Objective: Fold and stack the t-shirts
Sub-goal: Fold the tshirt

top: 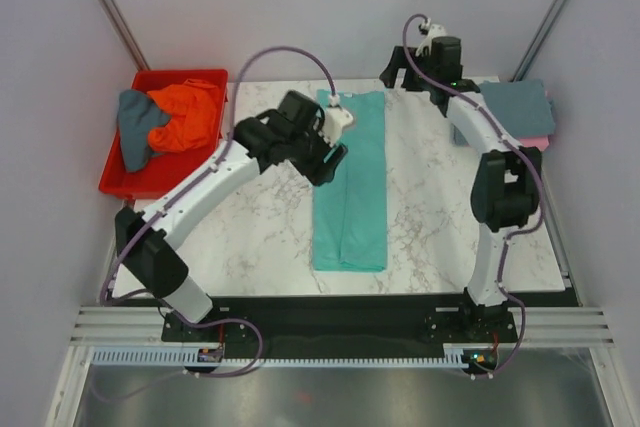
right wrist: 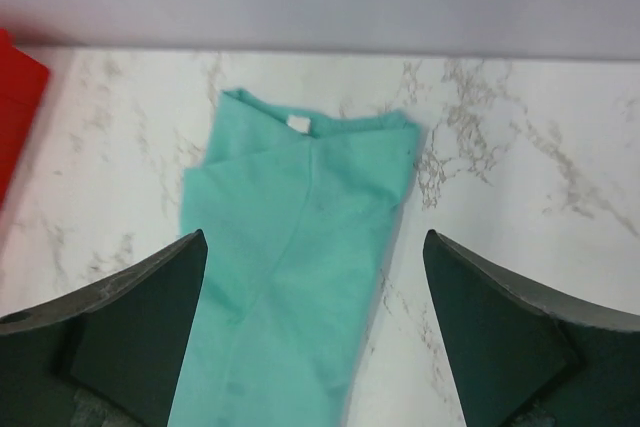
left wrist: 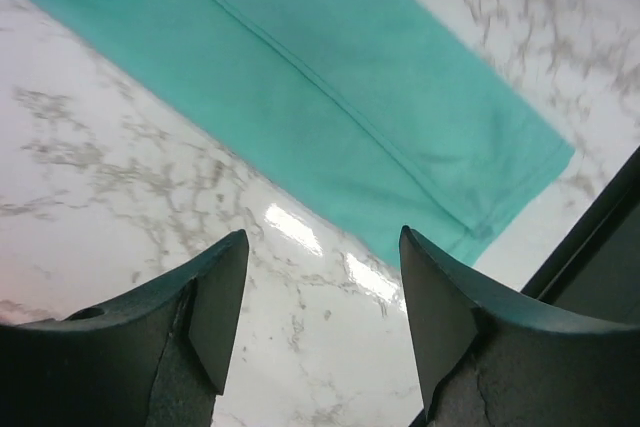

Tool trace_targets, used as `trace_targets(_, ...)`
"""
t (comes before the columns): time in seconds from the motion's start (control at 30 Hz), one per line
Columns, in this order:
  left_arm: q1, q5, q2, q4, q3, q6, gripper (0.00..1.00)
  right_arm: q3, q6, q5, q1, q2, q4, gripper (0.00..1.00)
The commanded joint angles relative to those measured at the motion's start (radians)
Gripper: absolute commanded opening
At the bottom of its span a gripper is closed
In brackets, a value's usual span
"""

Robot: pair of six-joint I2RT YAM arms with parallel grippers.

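- Teal shirt [top: 350, 182] sits mid-worktop [top: 250, 237], folded into a long strip. Long axis runs far edge to near edge, collar end far.
- Left fingers [left wrist: 215, 307] released and empty, just by the strip's left edge about halfway down. Strip lies diagonally ahead of them, hem end to their right.
- Right fingers [right wrist: 140, 317] spread wide and empty, just off the collar end, facing up the strip.
- My call: next fold is end over end, and only the right arm is near a collar corner.
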Motion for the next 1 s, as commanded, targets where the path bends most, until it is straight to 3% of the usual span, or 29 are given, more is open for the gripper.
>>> trace_targets(0.0, 0.078, 0.082, -0.102, 0.033, 0.056, -0.13, 0.7, -0.14, 0.014, 0.069, -0.012, -0.271, 0.026, 0.98)
trace_targets(0.13, 0.148, 0.156, -0.13, 0.085, -0.001, -0.28, 0.7, -0.387, 0.137, -0.13, -0.042, -0.511, -0.083, 0.97)
trace_targets(0.23, 0.204, 0.245, -0.165, 0.1, -0.086, -0.415, 0.7, -0.493, 0.236, -0.302, -0.07, -0.614, -0.243, 0.95)
trace_targets(0.27, 0.214, 0.26, -0.177, 0.105, -0.117, -0.444, 0.7, -0.603, 0.275, -0.375, -0.09, -0.642, -0.262, 0.94)
trace_targets(0.4, 0.234, 0.261, -0.219, 0.105, -0.368, -0.445, 0.7, -0.895, 0.335, -0.526, -0.099, -0.773, -0.313, 0.9)
trace_targets(0.43, 0.239, 0.261, -0.233, 0.105, -0.411, -0.445, 0.7, -0.99, 0.342, -0.537, -0.092, -0.796, -0.315, 0.9)
trace_targets(0.47, 0.241, 0.46, -0.239, 0.217, -0.45, -0.66, 0.64, -1.027, 0.341, -0.543, -0.087, -0.814, -0.327, 0.9)
trace_targets(0.63, 0.247, 0.484, -0.274, 0.237, -0.625, -0.682, 0.63, -1.202, 0.252, -0.524, -0.009, -0.951, -0.471, 0.9)
trace_targets(0.73, 0.247, 0.529, -0.28, 0.309, -0.718, -0.739, 0.61, -1.3, 0.286, -0.491, 0.033, -1.02, -0.433, 0.9)
trace_targets(0.97, 0.247, 0.551, -0.266, 0.378, -0.815, -0.779, 0.59, -1.325, 0.33, -0.479, 0.044, -0.933, -0.392, 0.9)
